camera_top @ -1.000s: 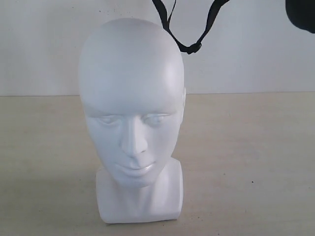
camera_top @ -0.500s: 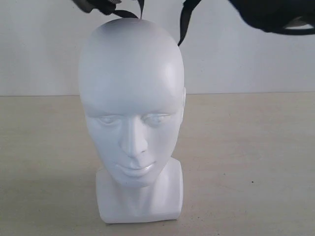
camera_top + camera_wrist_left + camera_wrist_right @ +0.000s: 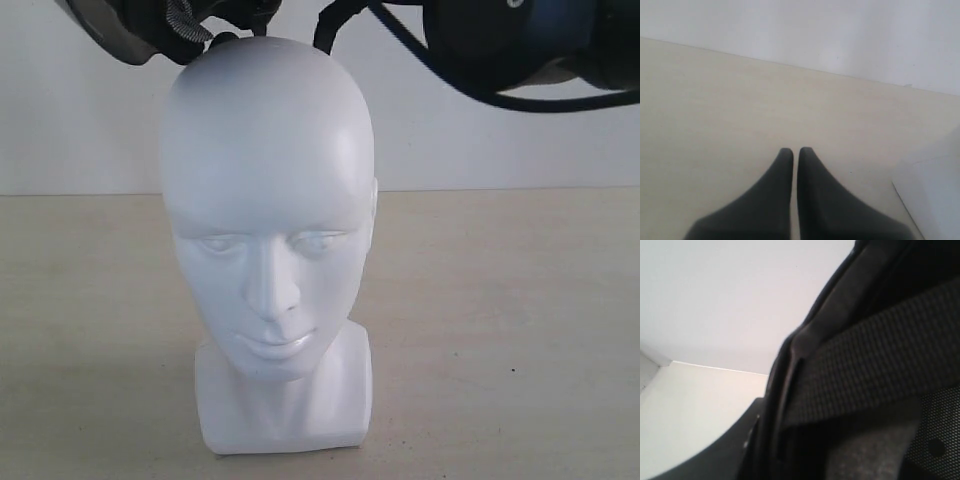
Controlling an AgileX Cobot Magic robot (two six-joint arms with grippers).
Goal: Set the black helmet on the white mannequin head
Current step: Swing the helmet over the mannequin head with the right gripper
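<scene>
The white mannequin head (image 3: 268, 200) stands upright on the table, facing the exterior camera. The black helmet (image 3: 500, 45) hangs just above it, tilted. My right arm fills the top right of that view, and the helmet's visor edge (image 3: 115, 30) shows at the top left beside the crown. A black strap (image 3: 345, 15) dangles behind the crown. My right gripper (image 3: 772, 440) is shut on the helmet's rim (image 3: 790, 365), with the woven strap (image 3: 875, 360) and inner padding close against the camera. My left gripper (image 3: 795, 152) is shut and empty, low over the table.
The pale table (image 3: 520, 330) spreads around the head, with a white wall behind it. In the left wrist view a white block (image 3: 935, 195), likely the mannequin's base, lies beside my left gripper.
The helmet has come down and leftward into view, from only dangling straps to the visor edge beside the crown. The head has not moved.
</scene>
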